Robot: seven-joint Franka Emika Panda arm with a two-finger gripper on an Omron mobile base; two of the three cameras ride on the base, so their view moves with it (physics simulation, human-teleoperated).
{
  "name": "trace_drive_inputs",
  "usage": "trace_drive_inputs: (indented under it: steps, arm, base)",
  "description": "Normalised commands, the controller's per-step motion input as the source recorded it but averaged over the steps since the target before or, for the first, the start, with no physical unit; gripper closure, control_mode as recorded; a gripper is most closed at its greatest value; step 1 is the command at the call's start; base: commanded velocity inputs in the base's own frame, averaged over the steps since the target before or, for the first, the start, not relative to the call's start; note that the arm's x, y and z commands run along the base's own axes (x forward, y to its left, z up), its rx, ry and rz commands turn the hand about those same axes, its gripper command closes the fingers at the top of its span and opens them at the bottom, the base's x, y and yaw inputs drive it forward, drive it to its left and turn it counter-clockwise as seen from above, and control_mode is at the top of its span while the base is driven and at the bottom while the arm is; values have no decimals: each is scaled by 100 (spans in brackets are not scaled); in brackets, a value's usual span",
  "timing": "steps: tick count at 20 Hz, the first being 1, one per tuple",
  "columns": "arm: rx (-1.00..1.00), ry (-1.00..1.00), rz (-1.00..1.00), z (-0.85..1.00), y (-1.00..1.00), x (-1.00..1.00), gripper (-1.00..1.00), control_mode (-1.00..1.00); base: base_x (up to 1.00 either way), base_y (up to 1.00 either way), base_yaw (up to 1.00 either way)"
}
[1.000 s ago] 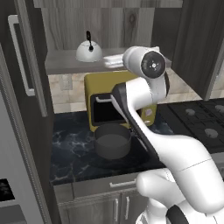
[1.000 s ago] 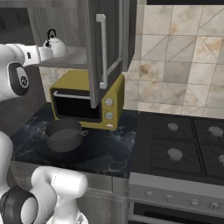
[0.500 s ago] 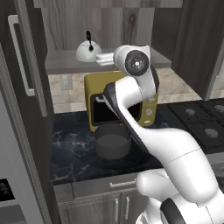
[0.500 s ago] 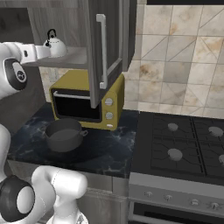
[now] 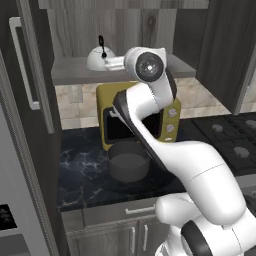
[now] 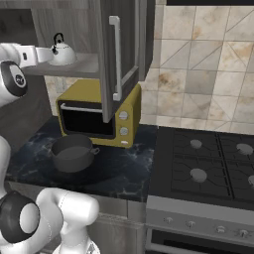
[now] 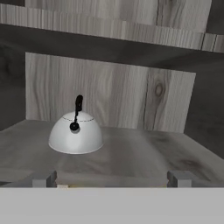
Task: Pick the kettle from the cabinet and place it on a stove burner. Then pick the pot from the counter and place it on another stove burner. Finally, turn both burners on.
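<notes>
A simulated kitchen, with the robot's white arm reaching up into the open cabinet (image 5: 125,30) above the yellow microwave (image 6: 96,115). The kettle (image 5: 100,59), a small silver-white dome with a thin black handle, sits upright on the cabinet shelf, above and a little left of the microwave. In the hand view the kettle (image 7: 76,133) stands ahead of the gripper (image 7: 112,178) and off toward its left fingertip, not yet between the fingers. The two fingertips sit wide apart with nothing between them, so the claw is released and empty.

The pot (image 6: 72,153), wide, low and dark grey, rests on the black marble counter (image 6: 124,171) directly in front of the microwave. To the right of the microwave, the black cooktop's burners (image 6: 198,174) are all bare.

Judging from this, the task is at its very start: the kettle has not been grasped, the pot is untouched, and turning on the burners remains to be done.
</notes>
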Motion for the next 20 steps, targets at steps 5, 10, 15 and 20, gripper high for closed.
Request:
trace_drive_inputs:
  steps: [5,10,15,20]
  arm:
    - [1,0,0,10,15,25,-100,-100]
    - [2,0,0,14,19,35,-100,-100]
    - [2,0,0,10,13,33,-100,-100]
    - [1,0,0,4,14,37,-100,-100]
  base:
    - [0,0,0]
    - [0,0,0]
    - [0,0,0]
    - [0,0,0]
